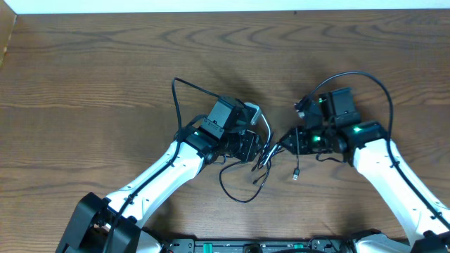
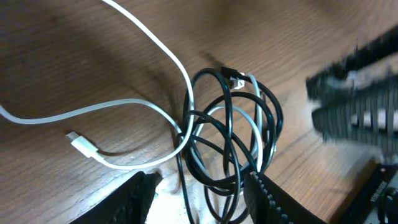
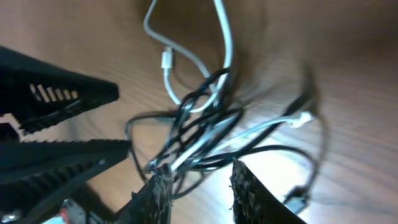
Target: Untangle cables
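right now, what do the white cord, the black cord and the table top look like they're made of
white cord: looks like smooth plastic or rubber sheathing, slightly glossy, bending in soft curves. black cord: similar flexible sheathing, with a faint shine along its loops. table top: brown wood grain with some glare; real wood or printed laminate, cannot tell.

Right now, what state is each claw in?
Left claw: open, cables beyond its fingertips, not gripped.
Right claw: open, at the cables, nothing held.
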You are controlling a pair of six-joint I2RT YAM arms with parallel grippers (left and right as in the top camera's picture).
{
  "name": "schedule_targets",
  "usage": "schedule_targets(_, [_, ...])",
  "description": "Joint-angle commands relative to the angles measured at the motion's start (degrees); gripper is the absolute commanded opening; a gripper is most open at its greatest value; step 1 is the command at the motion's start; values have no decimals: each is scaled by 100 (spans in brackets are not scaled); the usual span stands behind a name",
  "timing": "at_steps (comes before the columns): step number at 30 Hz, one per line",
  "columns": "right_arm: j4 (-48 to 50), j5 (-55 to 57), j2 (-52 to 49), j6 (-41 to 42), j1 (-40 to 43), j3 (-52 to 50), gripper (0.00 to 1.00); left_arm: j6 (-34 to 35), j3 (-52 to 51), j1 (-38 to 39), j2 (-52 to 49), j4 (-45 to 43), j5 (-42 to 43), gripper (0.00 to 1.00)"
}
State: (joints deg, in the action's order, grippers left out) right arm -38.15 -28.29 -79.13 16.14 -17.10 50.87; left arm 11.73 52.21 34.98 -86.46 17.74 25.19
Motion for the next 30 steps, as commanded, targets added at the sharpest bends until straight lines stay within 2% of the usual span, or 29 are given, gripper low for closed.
schedule_targets(1, [0,273,0,846,-317,-50,29,-96,-72,-15,72,24,-131,50])
schedule_targets(13, [72,1493,-155,2317,-973,-295,30,-96,-72,-15,72,35,-131,50])
schedule_targets(21, [1043,1530,-651,2669,-1034,-678,29,-96,-72,-15,72,197,-131,50])
schedule_targets(22, [1056,1534,-730,2667,-1032,-682,25,-96,-72,-15,72,205,-131,50])
schedule_targets(25, [907,1582,-940,2662,-1032,-682,1,-94,-72,-15,72,221,-129,50])
schedule_targets(30, [337,2262,-1058,2664,-1032,-682,1,-94,-72,-15,72,221,-129,50])
